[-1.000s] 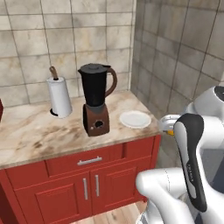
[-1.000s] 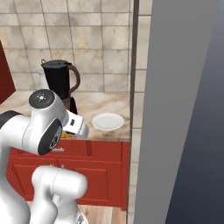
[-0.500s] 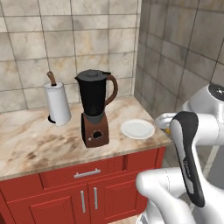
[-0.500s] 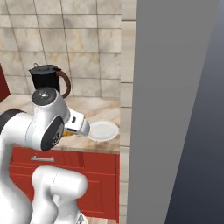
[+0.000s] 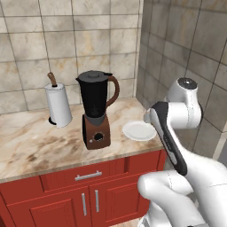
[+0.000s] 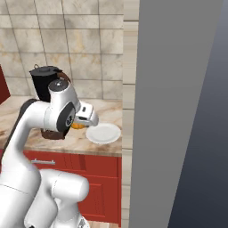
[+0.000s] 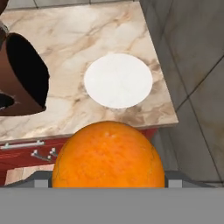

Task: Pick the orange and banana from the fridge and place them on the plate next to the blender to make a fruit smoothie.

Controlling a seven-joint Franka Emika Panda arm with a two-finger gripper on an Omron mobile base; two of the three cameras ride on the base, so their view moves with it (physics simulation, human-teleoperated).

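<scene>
Orange [image 7: 108, 154], one dimpled round ball, clamped in gripper [image 6: 79, 125] just short of plate [image 7: 118, 80], one flat round white plate set on veined marble counter [image 5: 31, 142] beside one black-jug brown-base blender [image 5: 95, 109], one white paper-towel roll [image 5: 58, 104] beyond blender

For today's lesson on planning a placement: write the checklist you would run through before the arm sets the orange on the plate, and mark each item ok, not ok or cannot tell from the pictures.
1. Orange held in the gripper: ok; it sits right at the hand, with the jaws wide around it.
2. Plate bare, nothing on it: ok.
3. Plate beside the blender, on the counter: ok.
4. Orange directly over the plate: not ok; in the hand view it sits short of the plate, near the counter edge.
5. Path to the plate free of the blender: ok.
6. Banana ready for later: cannot tell.
</scene>
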